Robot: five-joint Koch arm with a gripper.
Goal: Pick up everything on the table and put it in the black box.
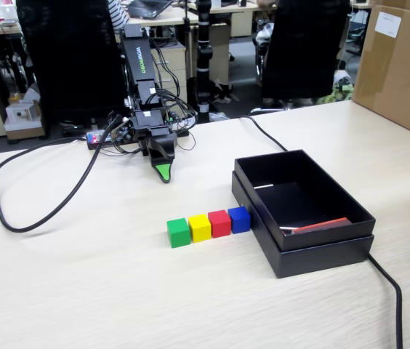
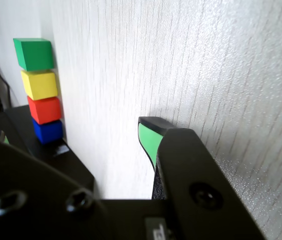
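My gripper (image 1: 163,173) sits low at the far side of the table (image 1: 81,291), its green-tipped end pointing down at the wood, close to or touching it. In the wrist view (image 2: 148,137) only one green-faced jaw shows, so I cannot tell whether the jaws are apart or together; nothing is visibly held.

Nearer the camera in the fixed view, well apart from the gripper, four cubes stand in a tight row, each touching the next: green cube (image 1: 179,233), yellow cube (image 1: 200,227), red cube (image 1: 219,223), blue cube (image 1: 239,219). The wrist view shows the same row along its left edge, with the green cube (image 2: 33,54) at the top, then yellow (image 2: 40,84), red (image 2: 44,109) and blue (image 2: 47,131).

The blue cube sits just beside the black box (image 1: 328,251), which lies open on the table. Inside it, against the near wall, I see a thin red-and-white strip (image 1: 314,226). A black cable (image 1: 38,196) loops across the table to the arm's base.
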